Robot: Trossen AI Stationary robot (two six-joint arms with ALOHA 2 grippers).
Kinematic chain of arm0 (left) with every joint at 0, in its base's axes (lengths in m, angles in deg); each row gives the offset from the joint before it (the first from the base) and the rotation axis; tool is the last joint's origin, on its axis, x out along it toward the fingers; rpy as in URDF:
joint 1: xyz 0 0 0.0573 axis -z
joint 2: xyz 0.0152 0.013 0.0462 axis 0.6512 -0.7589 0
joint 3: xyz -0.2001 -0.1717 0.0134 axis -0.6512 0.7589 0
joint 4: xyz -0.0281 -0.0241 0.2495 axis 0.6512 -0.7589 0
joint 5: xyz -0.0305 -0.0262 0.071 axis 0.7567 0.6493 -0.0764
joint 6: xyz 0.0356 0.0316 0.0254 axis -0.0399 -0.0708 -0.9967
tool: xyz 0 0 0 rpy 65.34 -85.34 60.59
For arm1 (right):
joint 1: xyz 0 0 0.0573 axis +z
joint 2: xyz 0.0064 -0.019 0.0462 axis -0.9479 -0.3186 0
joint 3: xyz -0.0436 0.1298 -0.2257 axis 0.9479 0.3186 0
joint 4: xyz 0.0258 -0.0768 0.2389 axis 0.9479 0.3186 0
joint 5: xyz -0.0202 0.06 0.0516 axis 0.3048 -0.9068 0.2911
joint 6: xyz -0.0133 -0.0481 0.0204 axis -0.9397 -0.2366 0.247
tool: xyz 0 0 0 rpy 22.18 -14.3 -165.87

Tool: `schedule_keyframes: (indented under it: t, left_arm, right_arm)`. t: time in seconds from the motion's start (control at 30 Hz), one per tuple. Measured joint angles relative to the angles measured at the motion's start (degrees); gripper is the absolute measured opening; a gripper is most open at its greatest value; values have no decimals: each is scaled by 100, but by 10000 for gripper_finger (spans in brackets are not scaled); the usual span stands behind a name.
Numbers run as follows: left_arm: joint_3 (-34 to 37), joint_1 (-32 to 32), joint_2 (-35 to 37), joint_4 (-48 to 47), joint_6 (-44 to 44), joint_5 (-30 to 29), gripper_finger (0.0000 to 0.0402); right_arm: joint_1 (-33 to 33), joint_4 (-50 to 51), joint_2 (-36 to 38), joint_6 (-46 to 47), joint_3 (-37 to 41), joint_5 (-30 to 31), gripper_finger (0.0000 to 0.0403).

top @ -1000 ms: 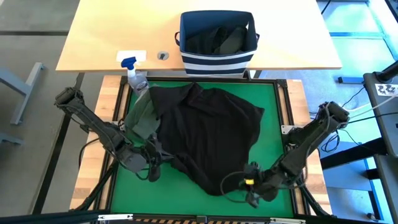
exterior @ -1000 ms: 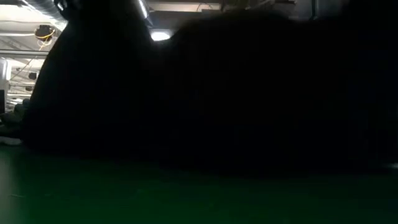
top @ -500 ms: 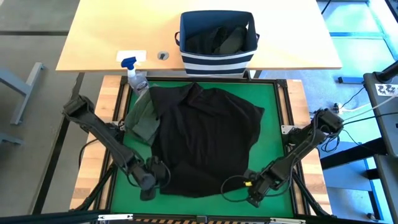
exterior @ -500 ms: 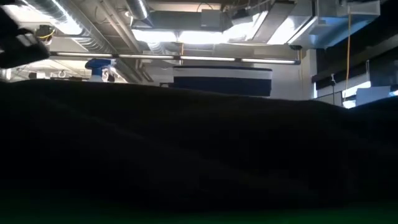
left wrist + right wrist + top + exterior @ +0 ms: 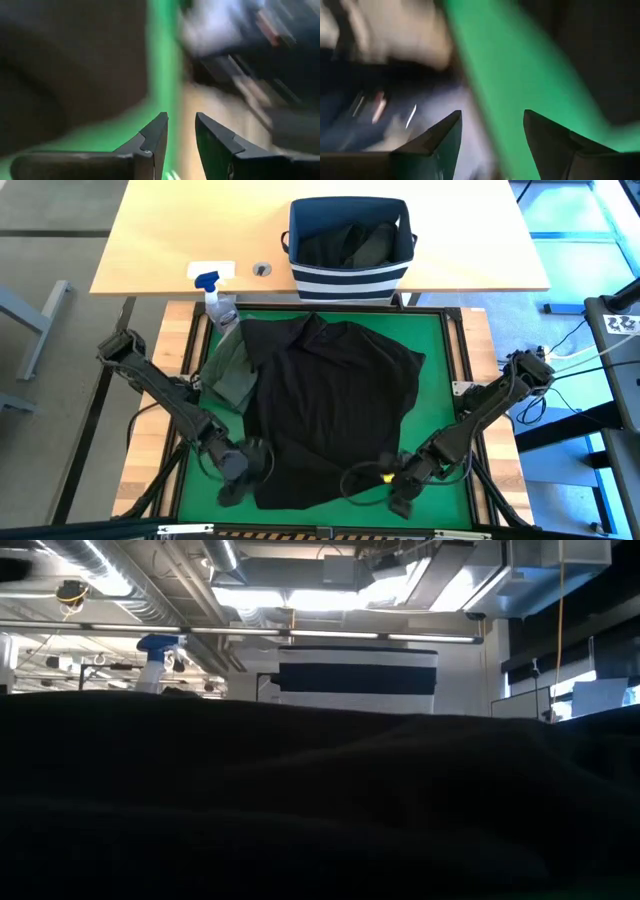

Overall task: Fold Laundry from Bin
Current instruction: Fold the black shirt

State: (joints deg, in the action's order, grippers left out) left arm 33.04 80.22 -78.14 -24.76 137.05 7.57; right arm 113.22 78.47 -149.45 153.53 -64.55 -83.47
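I see green mat (image 5: pixel 445 380) mostly covered by black garment (image 5: pixel 335 405), spread flat, near hem at mat's front edge. Navy striped bin (image 5: pixel 349 245) on wooden table (image 5: pixel 170 240) behind mat, dark laundry inside. Olive garment (image 5: pixel 228 368) partly under black one's left side. Spray bottle (image 5: pixel 215 298) beside it. My left gripper (image 5: pixel 180 131) at front-left hem, fingers slightly parted, nothing between. Right gripper (image 5: pixel 492 127) at front-right hem, fingers spread, empty.

black garment (image 5: pixel 335 415) spread on mat | olive garment (image 5: pixel 228 370) beside | bin (image 5: pixel 349 272) holds, seemingly, dark cloth
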Motion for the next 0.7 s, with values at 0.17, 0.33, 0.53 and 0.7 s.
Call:
schedule_keyframes:
  t: [0.17, 0.33, 0.53, 0.7]
  left_arm:
    - [158, 257, -260, 200, 55, -3281, 84]
    - [382, 222, -912, 518, 338, -2866, 75]
    - [393, 484, -1809, 882, 662, -638, 63]
    - [393, 655, -1871, 1033, 835, 1948, 54]
  right_arm:
    - [11, -256, -276, -419, 48, 3020, 214]
    - [-23, -227, -830, -418, 166, 2979, 214]
    - [214, -250, -1318, -568, 158, 705, 214]
    - [538, 276, -1201, -706, 89, -1652, 214]
